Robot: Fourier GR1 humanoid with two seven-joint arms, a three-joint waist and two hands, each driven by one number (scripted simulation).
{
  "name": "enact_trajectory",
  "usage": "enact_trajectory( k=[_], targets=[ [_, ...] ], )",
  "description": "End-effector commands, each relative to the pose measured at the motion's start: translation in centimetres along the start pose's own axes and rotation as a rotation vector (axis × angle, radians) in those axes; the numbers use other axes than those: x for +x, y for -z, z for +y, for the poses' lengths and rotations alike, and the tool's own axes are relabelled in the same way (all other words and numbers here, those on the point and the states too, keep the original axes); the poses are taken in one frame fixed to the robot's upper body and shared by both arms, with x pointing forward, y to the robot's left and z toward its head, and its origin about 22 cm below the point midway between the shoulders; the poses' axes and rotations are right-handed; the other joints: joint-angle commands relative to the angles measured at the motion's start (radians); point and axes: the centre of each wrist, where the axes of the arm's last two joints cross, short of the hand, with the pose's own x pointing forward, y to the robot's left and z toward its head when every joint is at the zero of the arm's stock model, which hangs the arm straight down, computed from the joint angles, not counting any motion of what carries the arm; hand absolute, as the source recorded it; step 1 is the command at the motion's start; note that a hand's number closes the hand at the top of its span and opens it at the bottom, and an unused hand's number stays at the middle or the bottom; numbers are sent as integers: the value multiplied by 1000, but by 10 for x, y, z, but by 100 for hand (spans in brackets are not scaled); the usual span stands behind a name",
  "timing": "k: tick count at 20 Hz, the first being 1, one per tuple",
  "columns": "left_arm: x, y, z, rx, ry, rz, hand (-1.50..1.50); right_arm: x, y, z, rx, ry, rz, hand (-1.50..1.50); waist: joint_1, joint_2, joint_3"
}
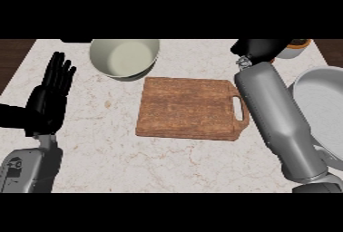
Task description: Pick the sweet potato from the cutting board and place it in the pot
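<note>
You have a bare cutting board [188,108] in the middle of the counter [134,158], so the pick looks done or underway, though no sweet potato shows plainly anywhere. Your right hand [258,46] is at the far right, past the board's handle end. It shows only as a dark shape, and you cannot tell whether it is closed on anything. Just right of it, an orange-brown patch [299,43] sits on a small pale thing; it may be the sweet potato, but that is unclear. The grey pot [321,99] lies at the right edge with no sweet potato showing in its visible part, so placing is probably left. Your right forearm [271,108] lies along its left rim. A cream bowl [127,56] stands just beyond the board's far left corner. Your left hand [53,88] rests spread at the left
</note>
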Motion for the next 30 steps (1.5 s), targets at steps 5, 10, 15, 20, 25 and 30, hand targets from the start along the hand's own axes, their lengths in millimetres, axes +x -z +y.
enact_trajectory(
  k=[5, 10, 15, 20, 25, 30],
  targets=[
    [6, 5, 24, 37, 24, 6, 0, -61, 31, 1, 5, -33, 249, 150, -43, -11, 1],
    [13, 2, 11, 26, 4, -10, 0, -127, 52, 7, -15, -48, 302, 150, -30, -6, 1],
    [-7, -10, 0, 24, -2, 8, 0, -192, 48, 6, -6, -25, 304, 150, -22, -3, 1],
    [21, 11, 0, -3, -3, -2, 0, -242, 66, 7, 13, -18, 298, 150, -15, -1, 1],
    [-1, -2, 5, 21, 7, -7, 0, -286, 69, 34, 19, -40, 311, 150, -9, 1, 1],
    [-6, -9, 1, -1, 9, 5, 0, -305, 64, 59, 165, -76, 349, 150, -7, 1, 2]
  ],
)
